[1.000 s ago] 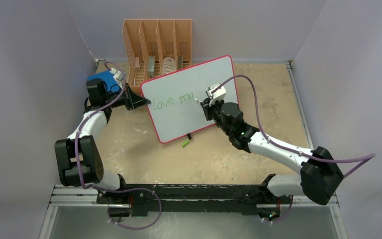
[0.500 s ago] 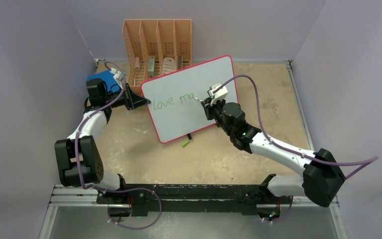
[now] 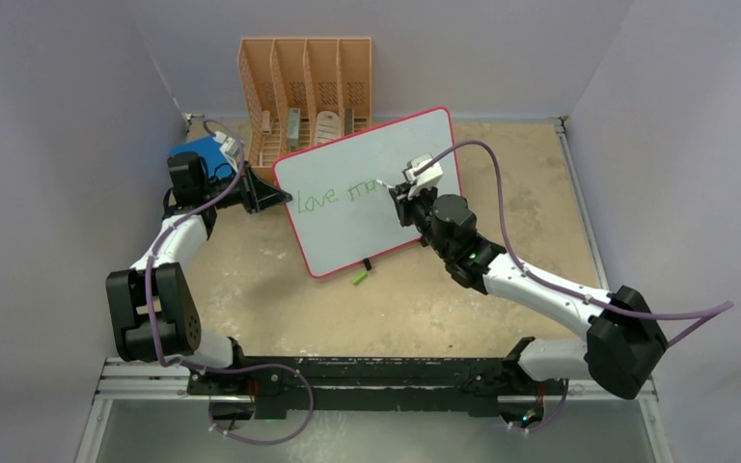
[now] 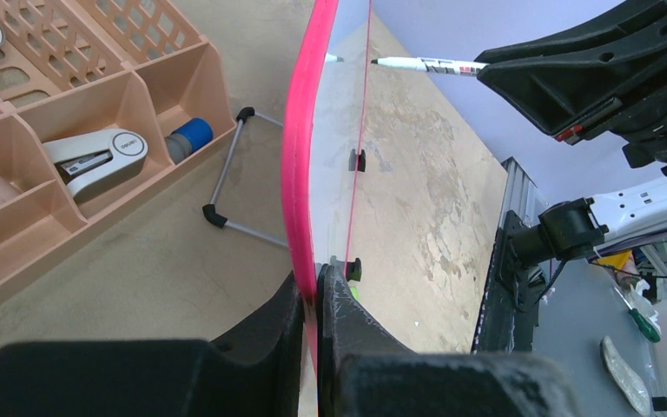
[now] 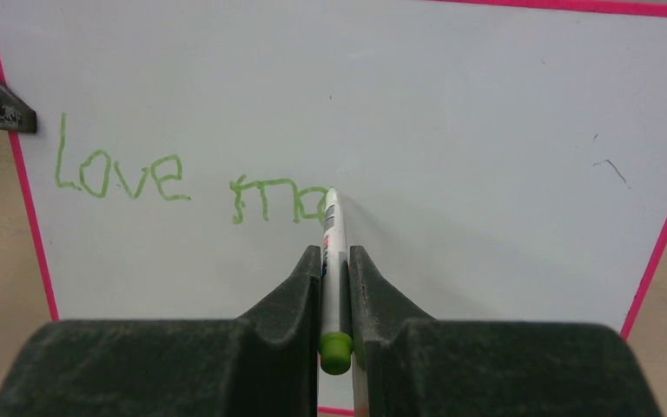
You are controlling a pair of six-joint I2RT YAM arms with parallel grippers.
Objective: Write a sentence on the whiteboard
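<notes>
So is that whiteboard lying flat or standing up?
Standing up: the whiteboard rests on its black feet, its pink rim pinched by the left claw.

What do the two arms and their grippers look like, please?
Both the left arm and right arm have white links and bulky black joints, each trailed by a purple cable. The left gripper and right gripper have matte black, wedge-shaped fingers.

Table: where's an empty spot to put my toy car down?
The biggest bare patch of table is in front of the whiteboard, between the left arm and right arm, nearer than the little green piece. The back right corner, beside the whiteboard, is bare too. Back left is crowded: the organizer, blue book and left gripper sit close together.
</notes>
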